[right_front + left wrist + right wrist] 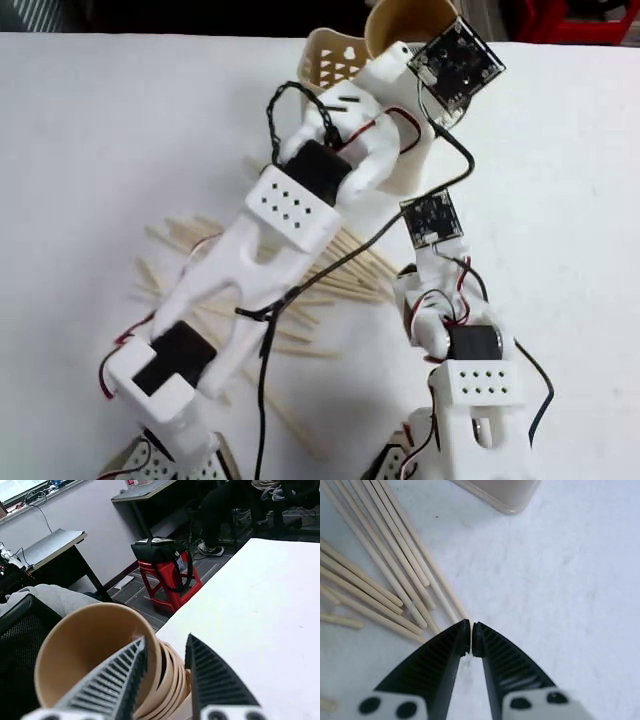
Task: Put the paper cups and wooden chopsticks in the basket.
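A stack of brown paper cups (95, 650) hangs tilted with my left gripper (165, 652) shut on its rim, one finger inside the top cup and one outside. In the high view the cups (395, 25) are at the far edge of the table, above the cream basket (328, 62), with the left arm stretched over the basket. Wooden chopsticks (355, 268) lie scattered in the middle of the table. My right gripper (471, 630) is shut with nothing in it, low over the table right beside the ends of several chopsticks (395, 575). A basket corner (505, 495) lies just beyond it.
The right arm (470, 360) stands at the near right of the table. A black cable (262, 380) hangs from the left arm across the chopsticks. White table surface (560, 200) extends to the right. A red stool (170, 575) and desks stand on the floor beyond the table.
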`<move>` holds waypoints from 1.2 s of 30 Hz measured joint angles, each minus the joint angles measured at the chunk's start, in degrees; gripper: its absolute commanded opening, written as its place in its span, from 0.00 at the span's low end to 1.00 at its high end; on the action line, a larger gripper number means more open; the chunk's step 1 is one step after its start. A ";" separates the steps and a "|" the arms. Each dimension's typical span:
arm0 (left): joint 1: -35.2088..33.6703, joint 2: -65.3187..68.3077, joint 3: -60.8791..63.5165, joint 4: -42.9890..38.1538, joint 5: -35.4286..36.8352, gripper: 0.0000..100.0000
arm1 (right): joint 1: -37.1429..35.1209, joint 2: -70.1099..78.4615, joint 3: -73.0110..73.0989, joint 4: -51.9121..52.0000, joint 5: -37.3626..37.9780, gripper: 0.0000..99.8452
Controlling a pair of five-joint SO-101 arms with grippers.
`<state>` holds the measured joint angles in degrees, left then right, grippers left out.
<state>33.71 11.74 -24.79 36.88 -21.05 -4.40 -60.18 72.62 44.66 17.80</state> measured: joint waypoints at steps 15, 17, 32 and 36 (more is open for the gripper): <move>-3.16 1.05 -10.81 -1.93 0.09 0.02 | 0.00 0.00 0.00 -0.09 0.00 0.02; -3.34 4.40 -11.16 -6.33 0.09 0.02 | 0.00 0.00 0.00 -0.09 0.00 0.02; -3.87 19.16 -12.31 -16.35 0.35 0.02 | 0.00 0.00 0.00 -0.09 0.00 0.02; -4.04 19.25 -15.65 -14.15 0.26 0.02 | 0.00 0.00 0.00 -0.09 0.00 0.02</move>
<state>29.67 30.99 -40.44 22.73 -20.79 -4.40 -60.18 72.62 44.57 17.80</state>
